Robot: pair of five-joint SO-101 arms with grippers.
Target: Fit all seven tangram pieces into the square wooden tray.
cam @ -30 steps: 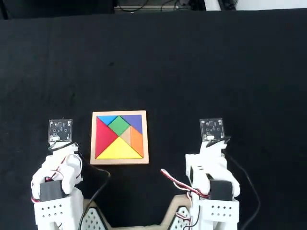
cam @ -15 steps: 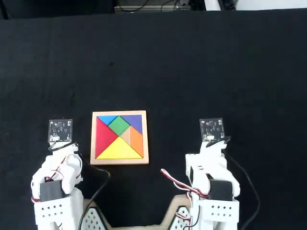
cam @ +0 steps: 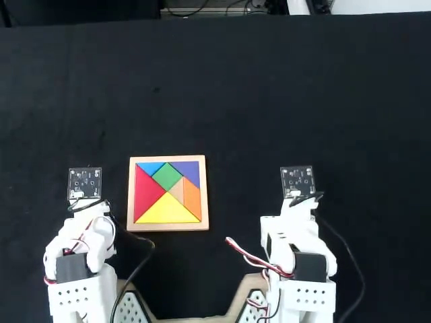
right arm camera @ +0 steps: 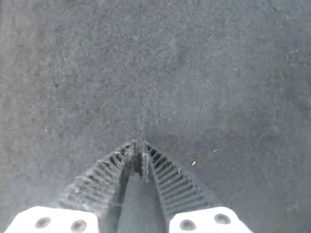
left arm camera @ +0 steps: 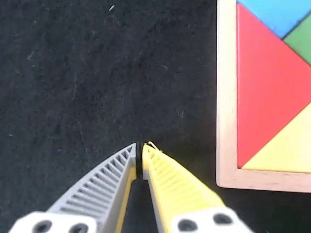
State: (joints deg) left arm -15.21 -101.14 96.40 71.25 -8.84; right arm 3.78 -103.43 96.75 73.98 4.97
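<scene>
Tangram seated in its tray, both of your grippers pressed together beside it.

Your square wooden tray [cam: 168, 227] lies flat on the matte black cloth table [cam: 269, 101], between the arms. Inside its pale raised rim seven smooth flat pieces sit edge to edge: red triangle [cam: 147, 192], yellow triangle [cam: 167, 211], light blue triangle [cam: 150, 167], green square [cam: 167, 177], violet triangle [cam: 189, 171], orange parallelogram [cam: 192, 196], tan triangle [cam: 176, 192]. Your left gripper [left arm camera: 141, 148], ribbed fingers closed on nothing, hangs just beside the tray's edge; your right gripper [right arm camera: 139, 148], likewise closed, is over bare cloth. A black cable [cam: 141, 259] curls near the tray's near corner.
</scene>
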